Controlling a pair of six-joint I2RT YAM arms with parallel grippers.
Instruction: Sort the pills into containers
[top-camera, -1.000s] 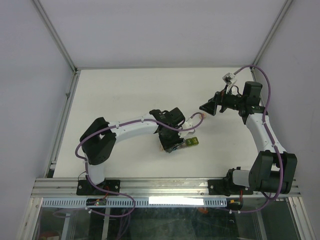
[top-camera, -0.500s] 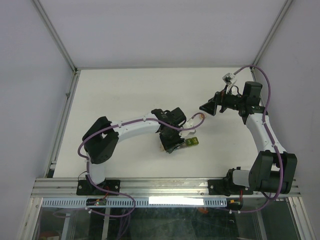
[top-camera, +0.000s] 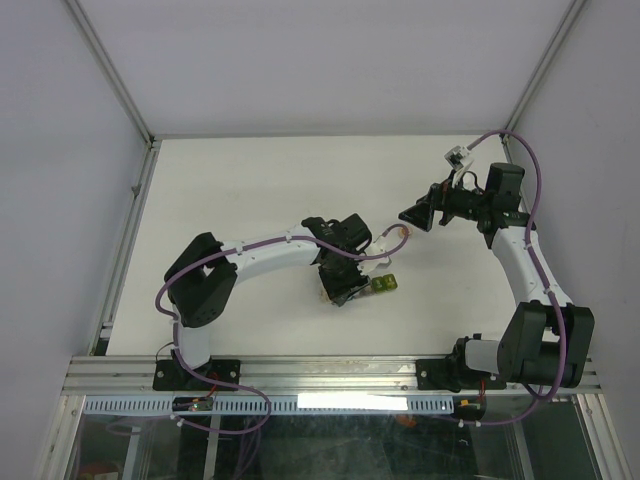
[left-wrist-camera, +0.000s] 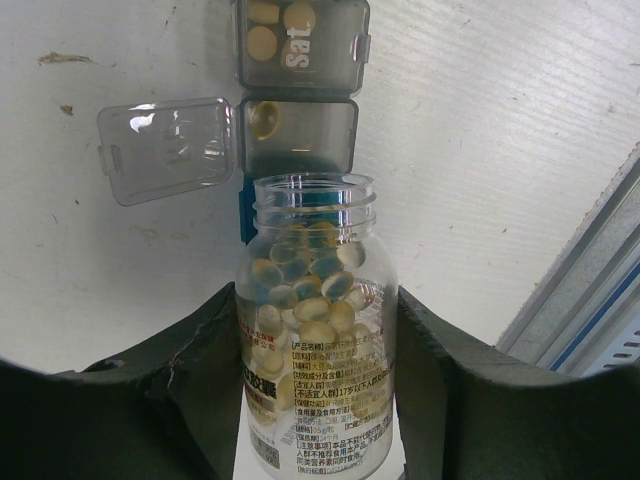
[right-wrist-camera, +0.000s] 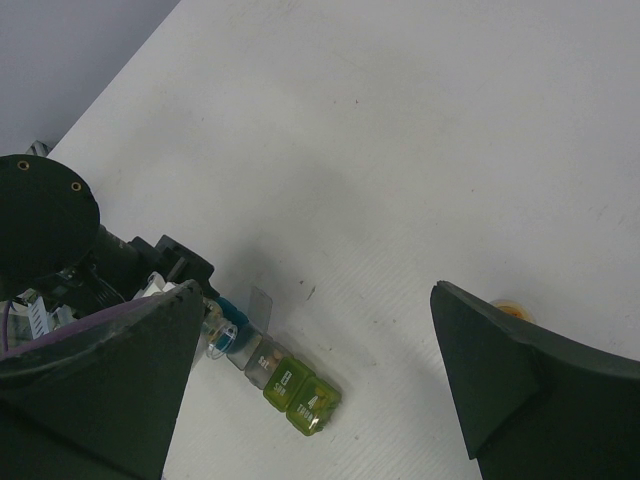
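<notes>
My left gripper (left-wrist-camera: 315, 305) is shut on a clear uncapped bottle (left-wrist-camera: 318, 390) of yellowish-tan pills (left-wrist-camera: 312, 310). The bottle's mouth points at the strip of containers (left-wrist-camera: 300, 95). Its grey cell has its lid (left-wrist-camera: 165, 148) flipped open and holds one pill (left-wrist-camera: 264, 118). The closed "Sat" cell beyond holds a few pills (left-wrist-camera: 262, 42). In the right wrist view the strip (right-wrist-camera: 285, 378) lies below, its yellow-green cells nearest. My right gripper (right-wrist-camera: 318, 292) is open and empty, held above the table to the right of the strip (top-camera: 382, 286). In the top view the left gripper (top-camera: 340, 285) is at the strip's left end.
A small round orange-tinted cap lies between the two grippers; its edge peeks from behind my right finger (right-wrist-camera: 510, 306). The table's metal rail (left-wrist-camera: 590, 290) runs close on the right in the left wrist view.
The left arm has shifted slightly while its gripper stays at the strip with the bottle. The right arm has not moved.
</notes>
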